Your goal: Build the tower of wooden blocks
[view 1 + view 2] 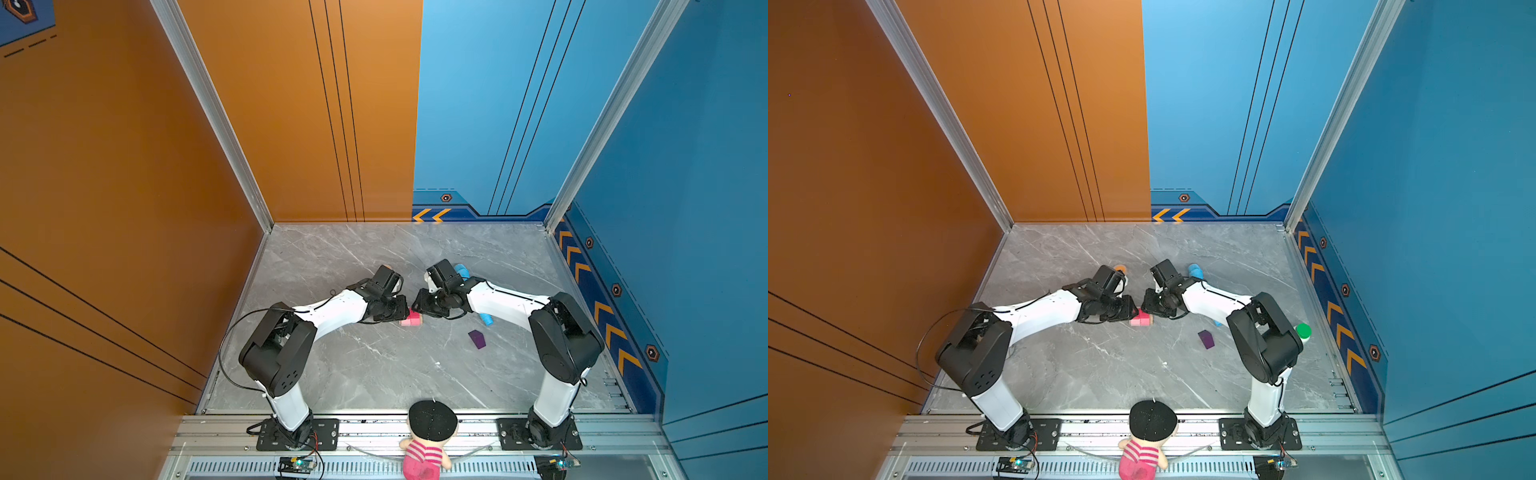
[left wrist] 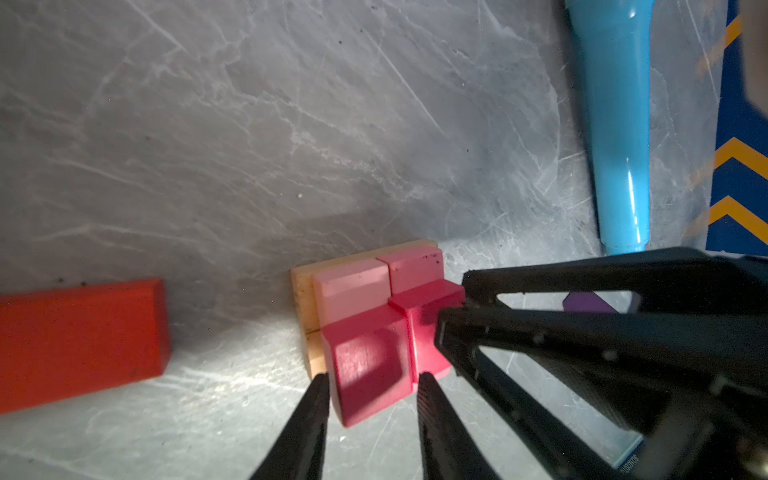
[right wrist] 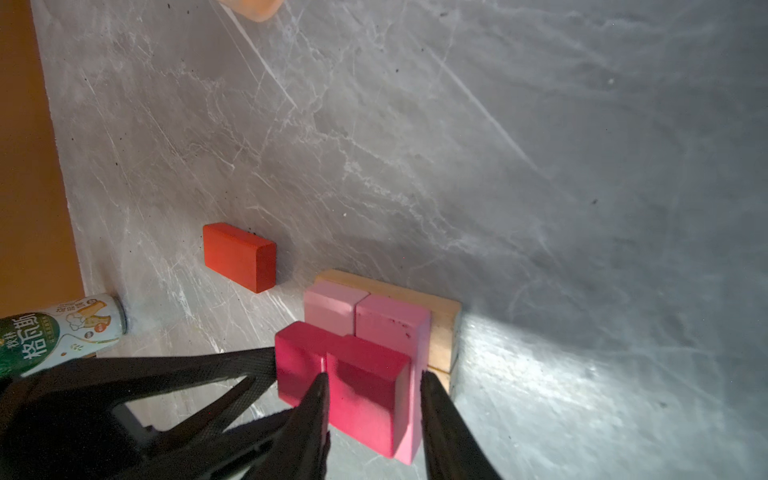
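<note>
Wood block tower (image 1: 411, 319) is sitting mid-table on grey marble tabletop (image 1: 374, 374): two tan wooden slabs (image 2: 302, 291) lying flat, two pale pink bricks (image 2: 353, 286) on them, two magenta cubes (image 2: 370, 370) on top. Left gripper (image 2: 372, 376) and right gripper (image 3: 372, 376) are each straddling one cube; clamped or released, can't tell. Red wooden brick (image 3: 239, 255) is lying nearby, purple house-shaped piece (image 1: 477, 338) farther off.

Both top views are brightly and evenly lit from above and rendered sharp; only soft shadows are thrown on the table (image 1: 374, 374). The wrist views are dimmer. There, a bright patch is cast beside the blocks (image 2: 361, 299), deep shadow lies behind them, and glare is seen along the tube (image 2: 619, 124).
</note>
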`<move>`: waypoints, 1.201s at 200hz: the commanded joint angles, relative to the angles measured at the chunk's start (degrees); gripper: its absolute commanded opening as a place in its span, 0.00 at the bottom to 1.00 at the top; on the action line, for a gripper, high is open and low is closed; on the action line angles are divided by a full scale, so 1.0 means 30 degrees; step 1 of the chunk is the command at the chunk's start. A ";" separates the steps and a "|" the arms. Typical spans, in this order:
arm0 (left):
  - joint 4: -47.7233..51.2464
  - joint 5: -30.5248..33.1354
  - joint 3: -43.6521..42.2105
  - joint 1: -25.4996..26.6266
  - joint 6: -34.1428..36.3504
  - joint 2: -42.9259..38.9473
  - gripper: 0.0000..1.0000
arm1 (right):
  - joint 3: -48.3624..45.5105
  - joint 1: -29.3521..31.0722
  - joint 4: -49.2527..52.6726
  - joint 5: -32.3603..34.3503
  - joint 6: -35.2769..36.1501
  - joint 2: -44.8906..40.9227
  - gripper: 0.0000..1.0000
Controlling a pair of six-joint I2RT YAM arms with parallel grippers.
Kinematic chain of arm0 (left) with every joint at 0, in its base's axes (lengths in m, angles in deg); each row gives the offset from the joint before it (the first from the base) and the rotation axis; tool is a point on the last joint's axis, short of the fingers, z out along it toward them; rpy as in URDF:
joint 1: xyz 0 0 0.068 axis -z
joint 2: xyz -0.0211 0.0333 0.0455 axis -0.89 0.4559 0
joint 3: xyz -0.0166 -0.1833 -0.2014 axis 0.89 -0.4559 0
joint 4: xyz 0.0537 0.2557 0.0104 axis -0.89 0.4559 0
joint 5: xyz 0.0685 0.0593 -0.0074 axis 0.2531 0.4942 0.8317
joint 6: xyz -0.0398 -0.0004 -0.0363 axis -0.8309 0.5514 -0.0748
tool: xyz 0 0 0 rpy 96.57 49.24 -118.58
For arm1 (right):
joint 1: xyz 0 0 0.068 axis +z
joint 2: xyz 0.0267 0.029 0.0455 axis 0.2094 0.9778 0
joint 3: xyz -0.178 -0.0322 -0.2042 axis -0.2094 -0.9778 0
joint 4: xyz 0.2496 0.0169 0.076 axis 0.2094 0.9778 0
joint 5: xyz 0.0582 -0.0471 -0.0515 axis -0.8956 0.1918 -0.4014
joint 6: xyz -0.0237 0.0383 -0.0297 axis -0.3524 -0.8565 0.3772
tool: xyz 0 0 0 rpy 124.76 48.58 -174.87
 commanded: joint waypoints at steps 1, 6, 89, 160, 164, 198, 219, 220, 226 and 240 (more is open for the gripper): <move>0.0250 -0.0258 0.0497 -0.0045 0.0004 0.0091 0.40 | -0.0131 -0.0265 0.0642 0.0286 0.0210 -0.0814 0.42; 0.0270 -0.0235 0.0487 -0.0044 -0.0010 0.0072 0.40 | -0.0105 -0.0296 0.0649 0.0315 0.0222 -0.0883 0.42; 0.0684 0.0389 0.0217 -0.0313 0.0261 -0.1136 0.41 | 0.1861 -0.0570 0.1564 0.0685 0.0922 -0.0540 0.19; 0.0674 0.0414 0.0016 -0.0563 0.0312 -0.1244 0.37 | 0.3590 -0.0324 0.2171 0.0261 0.1294 0.1287 0.00; 0.0663 0.0412 0.0016 -0.0570 0.0321 -0.1229 0.37 | 0.3609 -0.0296 0.2190 0.0254 0.1308 0.1377 0.00; 0.0674 0.0348 0.0045 -0.0659 0.0349 -0.0996 0.35 | 0.3847 -0.0181 0.2276 0.0117 0.1337 0.1875 0.00; 0.0678 0.0320 0.0131 -0.0685 0.0340 -0.0870 0.35 | 0.3938 -0.0077 0.2348 0.0027 0.1340 0.2105 0.00; 0.0676 0.0319 0.0132 -0.0687 0.0333 -0.0881 0.35 | 0.3953 -0.0076 0.2377 0.0025 0.1338 0.2113 0.00; 0.0674 0.0313 0.0162 -0.0684 0.0370 -0.0790 0.35 | 0.3941 -0.0052 0.2389 -0.0005 0.1337 0.2149 0.00; 0.0678 0.0255 0.0220 -0.0689 0.0370 -0.0680 0.35 | 0.3938 -0.0002 0.2417 -0.0034 0.1340 0.2227 0.00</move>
